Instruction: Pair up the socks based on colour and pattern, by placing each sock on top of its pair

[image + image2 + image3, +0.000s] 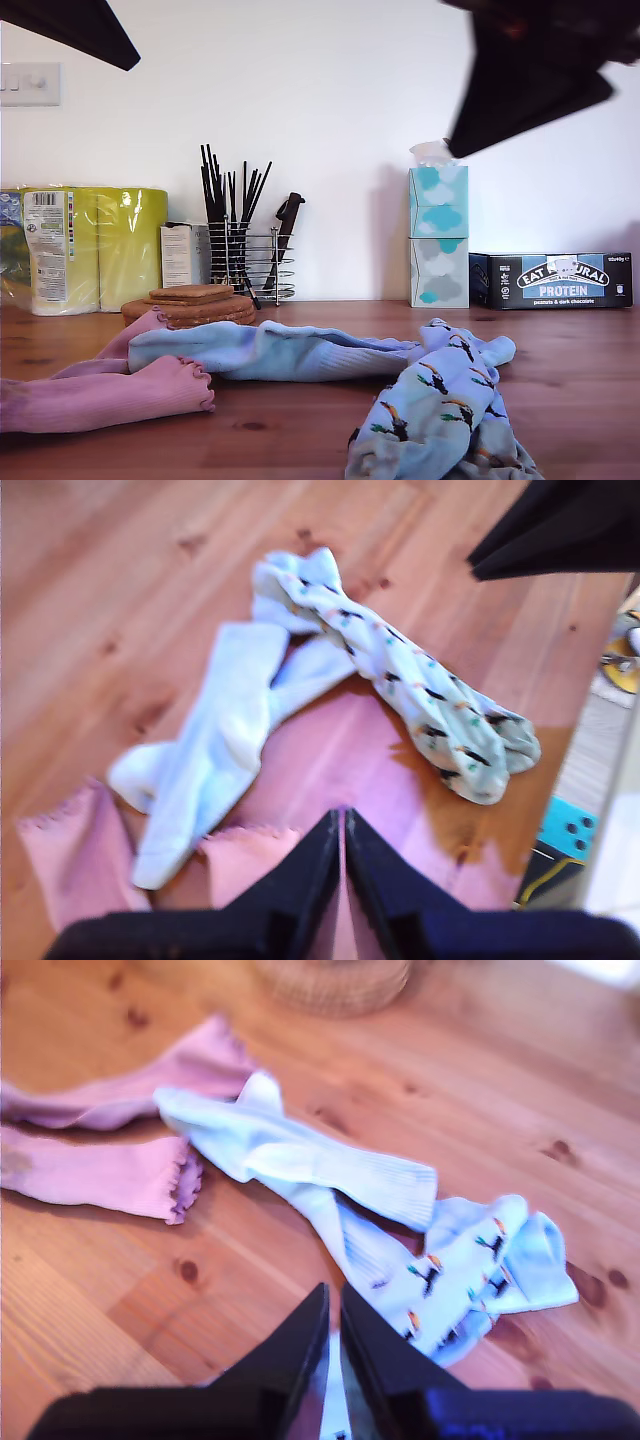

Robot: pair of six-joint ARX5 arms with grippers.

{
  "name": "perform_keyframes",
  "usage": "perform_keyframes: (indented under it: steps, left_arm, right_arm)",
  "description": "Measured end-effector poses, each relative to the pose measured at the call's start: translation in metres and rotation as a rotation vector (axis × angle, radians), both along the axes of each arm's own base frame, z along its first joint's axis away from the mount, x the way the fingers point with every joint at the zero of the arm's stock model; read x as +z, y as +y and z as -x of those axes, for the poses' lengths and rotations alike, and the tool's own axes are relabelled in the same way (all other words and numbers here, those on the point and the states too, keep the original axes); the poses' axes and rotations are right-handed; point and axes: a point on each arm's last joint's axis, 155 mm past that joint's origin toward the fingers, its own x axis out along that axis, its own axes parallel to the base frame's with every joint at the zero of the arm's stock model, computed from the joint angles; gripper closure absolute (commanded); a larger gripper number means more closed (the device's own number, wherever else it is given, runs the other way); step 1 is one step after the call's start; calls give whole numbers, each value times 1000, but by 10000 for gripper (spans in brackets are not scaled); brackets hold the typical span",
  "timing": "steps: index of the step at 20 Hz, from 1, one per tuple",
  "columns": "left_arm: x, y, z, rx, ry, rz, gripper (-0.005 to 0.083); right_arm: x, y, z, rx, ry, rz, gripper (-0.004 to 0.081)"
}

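Exterior view: a wooden table (580, 350) holds a loose heap of socks. At this view's left lie two pink socks (110, 395) with frilly cuffs. Plain blue socks (270, 352) stretch across the middle, touching the pink ones. Toucan socks (440, 400) lie bunched at the lower right of this view, touching the blue ones. Behind stand a yellow roll pack (95, 245), a wire rack (250, 262) with dark sticks, stacked coasters (190, 303), tissue boxes (438, 235) and a protein bar box (555, 280). Two dark blurred arms cross the top corners; we cannot tell which is which.

From the first wrist view, our first gripper (343, 855) hangs above the pink socks (85, 855), its jaws pressed together with nothing between them. The blue socks (215, 745) and toucan socks (420, 695) lie beyond.

From the second wrist view, our second gripper (332, 1335) hangs over the table close to the toucan socks (470, 1275), jaws nearly closed; whether they pinch fabric we cannot tell. The blue socks (300, 1160) and pink socks (110, 1160) lie further off.
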Motion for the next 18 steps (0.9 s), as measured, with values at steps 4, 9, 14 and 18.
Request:
perform_keyframes:
  steps: [4, 9, 14, 18]
  left_arm:
    - [1, 4, -3, -24, -33, -16, 793]
    - [-32, 18, -6, -7, 73, -103, 793]
    - [-116, 30, -31, 35, 299, -266, 793]
    - [-146, 22, -38, -2, 359, -271, 793]
  right_arm:
    - [27, -26, 20, -9, -133, -151, 784]
    - [57, -50, 35, -35, -211, -264, 783]
    - [54, -50, 35, -35, -203, -255, 783]
    - [54, -50, 35, -35, -203, -255, 783]
